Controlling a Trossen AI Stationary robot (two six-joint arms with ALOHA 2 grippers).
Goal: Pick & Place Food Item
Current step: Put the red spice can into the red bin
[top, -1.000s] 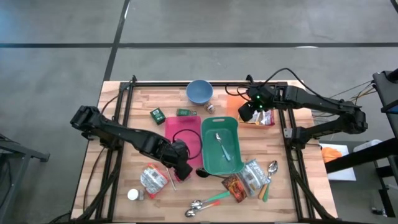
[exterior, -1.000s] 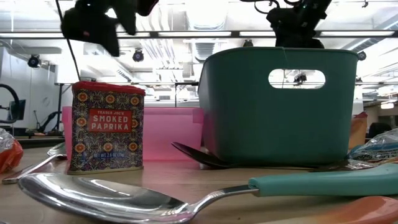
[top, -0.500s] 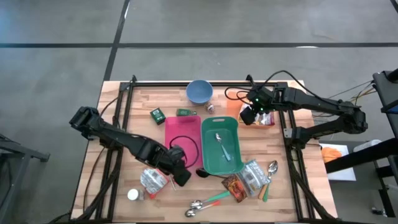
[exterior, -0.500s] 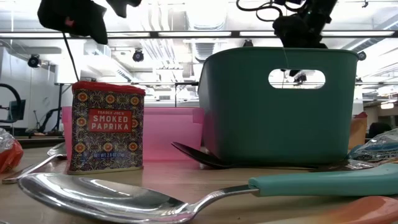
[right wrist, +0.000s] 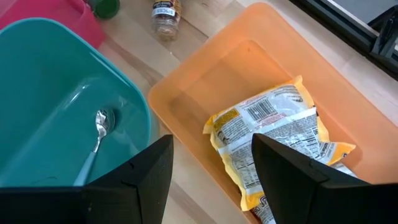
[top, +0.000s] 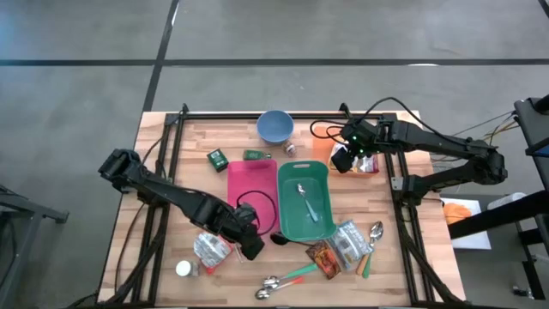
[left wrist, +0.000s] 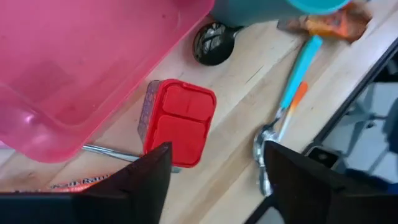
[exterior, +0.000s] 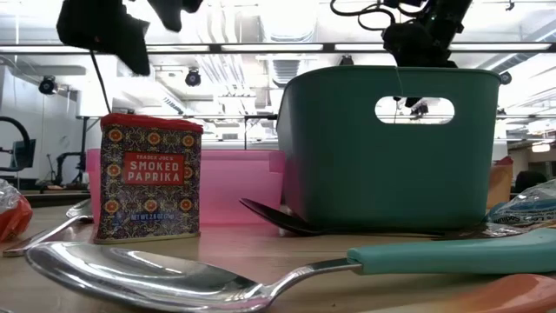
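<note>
A smoked paprika tin (left wrist: 180,121) with a red lid stands upright on the wooden table, just in front of the pink bin (left wrist: 81,68); the low view shows it too (exterior: 148,178). My left gripper (left wrist: 214,180) hovers above it, open, its fingers clear of the lid. My right gripper (right wrist: 211,174) hangs open over the orange bin (right wrist: 205,81), above a yellow food packet (right wrist: 273,134) lying on the bin's floor. In the high view the left gripper (top: 250,244) is near the front left, the right gripper (top: 345,156) at the back right.
A teal bin (top: 303,202) holding a spoon stands mid-table beside the pink bin (top: 251,189). A blue bowl (top: 274,126) and small jars sit at the back. Snack packets (top: 208,249) (top: 339,249) and spoons (top: 287,279) lie along the front.
My left gripper has moved a little toward the table's near edge and now hangs over the paprika tin. The tin and the other things have stayed where they were.
</note>
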